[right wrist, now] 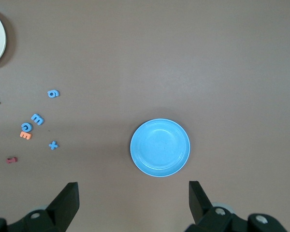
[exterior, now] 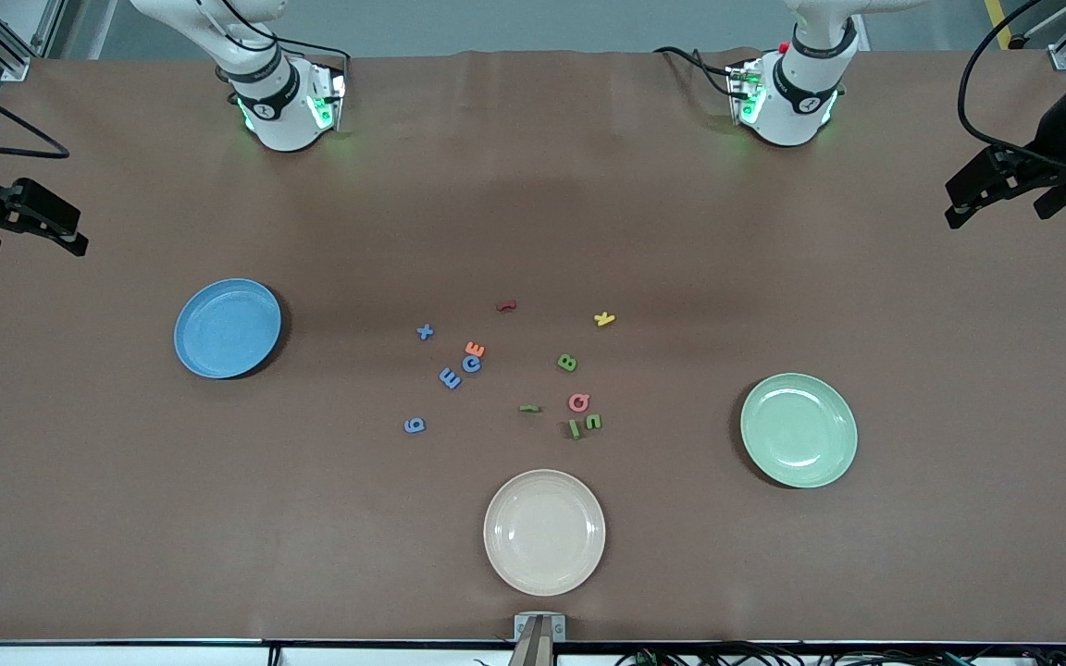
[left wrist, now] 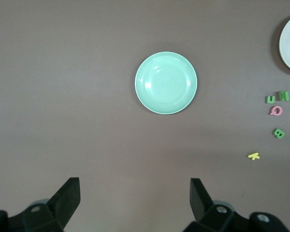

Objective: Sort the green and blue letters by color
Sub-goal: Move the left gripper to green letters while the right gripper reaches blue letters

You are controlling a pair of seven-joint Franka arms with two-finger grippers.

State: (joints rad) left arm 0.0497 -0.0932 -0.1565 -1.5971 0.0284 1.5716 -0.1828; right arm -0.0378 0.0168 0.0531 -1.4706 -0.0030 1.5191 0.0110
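Both pincers are released, with jaws spread wide and nothing between them, and both arms wait high at the counter's ends. The left pincer [left wrist: 135,203] hangs over the left arm's end of the counter [exterior: 533,185], with the green plate [left wrist: 166,82] in its wrist view; the right pincer [right wrist: 134,203] hangs over the right arm's end, with the blue plate [right wrist: 160,147] in its wrist view. The blue and green letters [exterior: 505,384] lie loose at mid-counter between those two plates, well apart from both pincers. The blue pieces sit toward the right arm's end; the blue C touches an orange E [exterior: 475,349]. The green pieces sit toward the left arm's end, around a pink Q [exterior: 579,401]. A yellow K [exterior: 604,319] and a dark red piece [exterior: 505,305] lie farther from the front camera. A cream plate [exterior: 544,531] lies nearer to it than the letters.
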